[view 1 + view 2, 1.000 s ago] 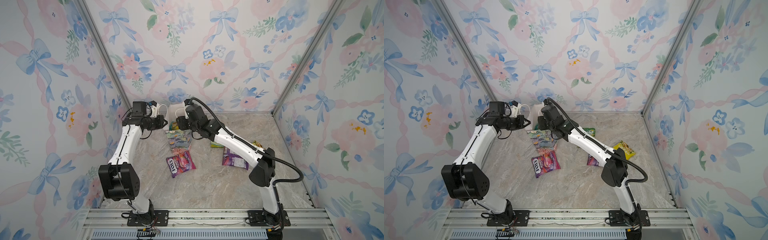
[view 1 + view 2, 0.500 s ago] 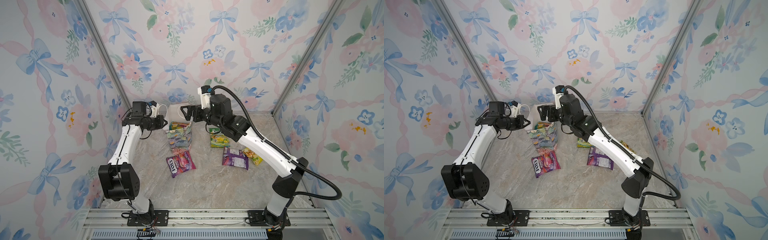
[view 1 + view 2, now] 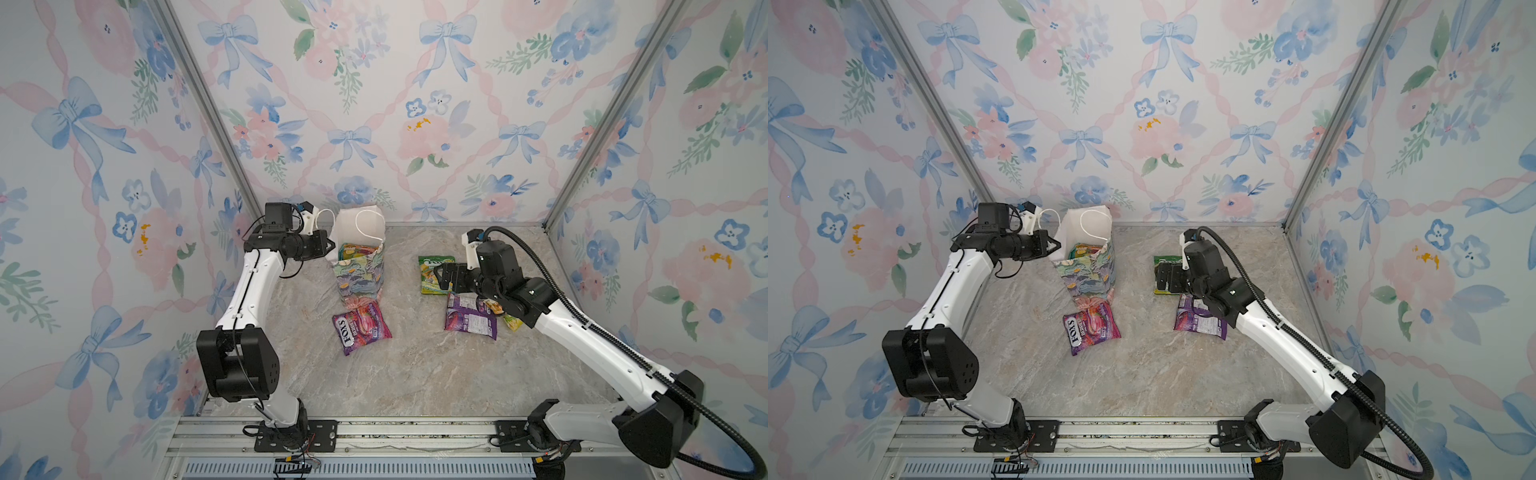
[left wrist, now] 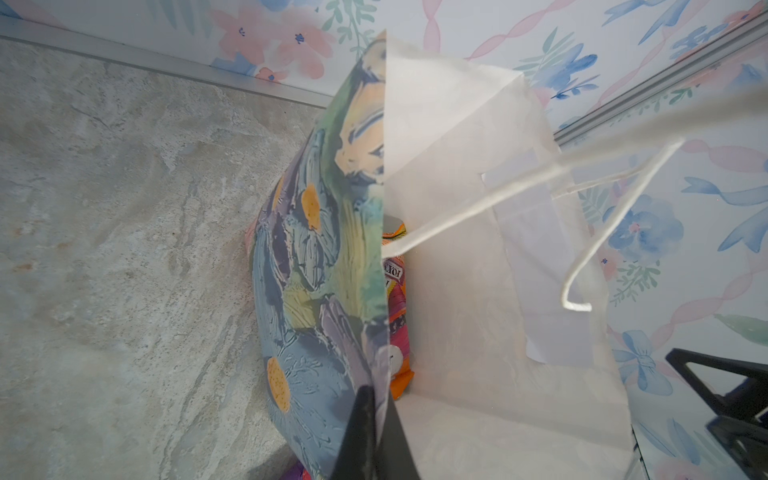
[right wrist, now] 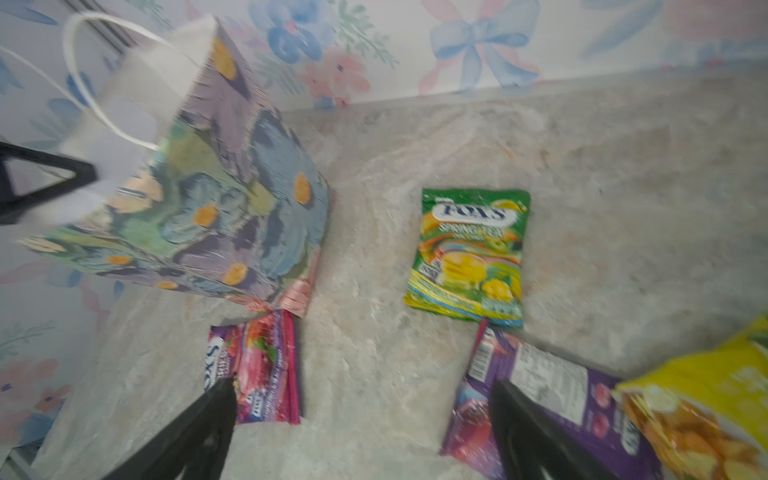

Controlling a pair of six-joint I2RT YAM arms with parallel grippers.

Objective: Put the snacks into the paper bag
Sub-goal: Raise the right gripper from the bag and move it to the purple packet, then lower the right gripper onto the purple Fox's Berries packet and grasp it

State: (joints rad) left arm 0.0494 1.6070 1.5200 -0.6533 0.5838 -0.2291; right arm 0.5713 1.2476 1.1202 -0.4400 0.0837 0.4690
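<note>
Right tool [image 5: 361, 390] agape, yellow packet [image 3: 512, 322] half behind arm [image 3: 582, 337].

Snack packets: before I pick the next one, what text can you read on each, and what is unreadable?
"FOX'S", "SPRING TEA": green packet, right wrist view.
"FOX'S", "BERRIES": pink-purple packet, in a top view.
Purple packet: barcode and back-panel print too small to read.
Yellow packet: blurred, nothing legible.
Orange packet in the paper bag: lettering mostly hidden, unreadable.
</note>
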